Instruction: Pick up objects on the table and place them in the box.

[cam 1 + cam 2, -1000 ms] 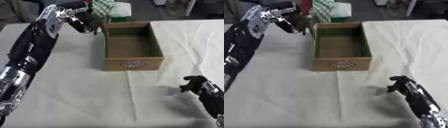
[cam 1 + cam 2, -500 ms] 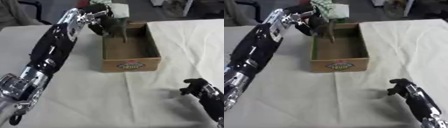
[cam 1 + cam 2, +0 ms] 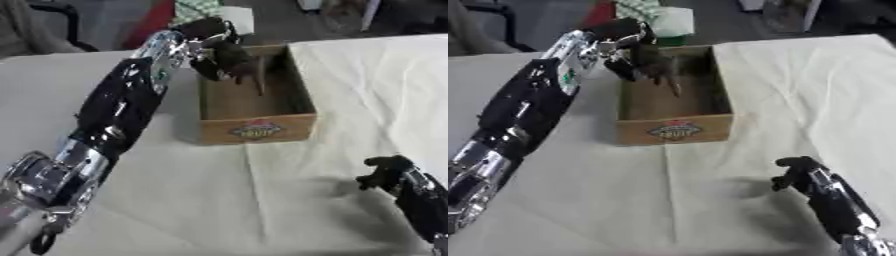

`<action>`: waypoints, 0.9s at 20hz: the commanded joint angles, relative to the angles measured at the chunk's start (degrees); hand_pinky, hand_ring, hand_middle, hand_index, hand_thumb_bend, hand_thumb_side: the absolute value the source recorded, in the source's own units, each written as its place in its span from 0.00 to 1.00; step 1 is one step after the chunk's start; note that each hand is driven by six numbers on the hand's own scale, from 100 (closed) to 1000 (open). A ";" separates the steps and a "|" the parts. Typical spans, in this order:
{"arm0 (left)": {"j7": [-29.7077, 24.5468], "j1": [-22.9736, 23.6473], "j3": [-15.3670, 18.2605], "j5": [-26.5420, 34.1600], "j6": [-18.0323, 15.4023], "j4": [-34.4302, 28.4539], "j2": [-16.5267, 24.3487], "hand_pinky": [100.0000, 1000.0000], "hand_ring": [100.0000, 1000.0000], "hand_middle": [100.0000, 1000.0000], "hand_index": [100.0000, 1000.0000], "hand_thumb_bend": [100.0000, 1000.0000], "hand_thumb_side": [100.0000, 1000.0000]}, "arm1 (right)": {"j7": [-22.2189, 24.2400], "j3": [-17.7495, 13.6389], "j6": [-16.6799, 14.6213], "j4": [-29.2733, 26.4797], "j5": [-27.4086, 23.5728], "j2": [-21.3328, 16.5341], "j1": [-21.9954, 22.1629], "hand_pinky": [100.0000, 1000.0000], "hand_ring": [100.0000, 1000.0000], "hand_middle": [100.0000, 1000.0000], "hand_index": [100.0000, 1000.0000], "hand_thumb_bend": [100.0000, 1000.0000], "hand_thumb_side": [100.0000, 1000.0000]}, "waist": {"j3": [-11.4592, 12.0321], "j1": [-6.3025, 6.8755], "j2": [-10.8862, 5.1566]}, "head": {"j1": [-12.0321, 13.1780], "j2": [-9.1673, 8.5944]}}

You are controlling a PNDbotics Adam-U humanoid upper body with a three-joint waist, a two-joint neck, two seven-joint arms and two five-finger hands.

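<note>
Box [image 3: 256, 129] of cardboard on white table [image 3: 175, 200], left robot hand [image 3: 226, 56] over it, grasp unclear, right robot hand [image 3: 385, 171] open, idle.

There is one cardboard box [image 3: 255, 129] on one table [image 3: 175, 200], and two robot hands: left hand [image 3: 226, 57], right hand [image 3: 383, 172].

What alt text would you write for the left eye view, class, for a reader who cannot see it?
The robot's left hand reaches over the open cardboard box on a white tablecloth, a thin dark thing pointing down from it. Its right hand rests open near the lower right corner.
</note>
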 commanded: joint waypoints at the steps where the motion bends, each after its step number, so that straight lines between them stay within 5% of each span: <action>1: 0.25 -0.66 -0.21 -1.57 -0.78 -0.09 0.18 0.59 0.42 0.36 0.47 0.05 0.06 | 0.25 0.11 -0.03 -0.68 0.10 -0.26 -0.75 0.72 0.47 0.34 0.70 0.00 0.87 | -0.12 -0.20 -0.56 | 0.18 -0.60; 5: -0.74 0.08 -0.21 -3.60 -1.10 1.14 -0.18 0.60 0.45 0.40 0.52 0.06 0.06 | 0.20 0.08 -0.06 -0.70 0.22 -0.19 -0.75 0.72 0.47 0.34 0.70 0.00 0.87 | -0.27 -0.32 -0.24 | -0.02 -0.71; 8: -1.50 0.46 -0.29 -4.18 -1.74 1.52 -0.25 0.63 0.51 0.47 0.59 0.21 0.03 | 0.17 0.03 -0.11 -0.75 0.22 -0.17 -0.80 0.72 0.47 0.34 0.70 0.00 0.87 | -0.18 -0.38 -0.14 | -0.11 -0.69; 10: -2.69 0.59 -0.37 -4.09 -2.47 1.55 -0.19 0.63 0.53 0.50 0.62 0.21 0.06 | 0.16 0.00 -0.12 -0.76 0.19 -0.16 -0.80 0.72 0.48 0.34 0.70 0.00 0.87 | -0.10 -0.41 -0.10 | -0.22 -0.66; 11: -3.25 0.60 -0.38 -3.87 -2.82 1.41 -0.14 0.65 0.57 0.55 0.67 0.30 0.27 | 0.16 0.00 -0.13 -0.76 0.20 -0.17 -0.79 0.72 0.48 0.34 0.70 0.00 0.87 | -0.05 -0.44 -0.10 | -0.26 -0.65; 13: -4.18 0.58 -0.26 -3.17 -3.33 0.96 0.02 0.67 0.62 0.61 0.71 0.40 0.43 | 0.15 -0.04 -0.15 -0.76 0.21 -0.17 -0.77 0.72 0.48 0.34 0.70 0.00 0.87 | 0.03 -0.48 -0.11 | -0.29 -0.66; 18: -4.90 0.52 -0.07 -0.98 -3.58 -0.98 0.57 0.73 0.71 0.71 0.76 0.51 0.61 | 0.14 -0.11 -0.18 -0.74 0.18 -0.15 -0.74 0.72 0.48 0.34 0.70 0.00 0.87 | 0.31 -0.52 -0.21 | -0.56 -0.74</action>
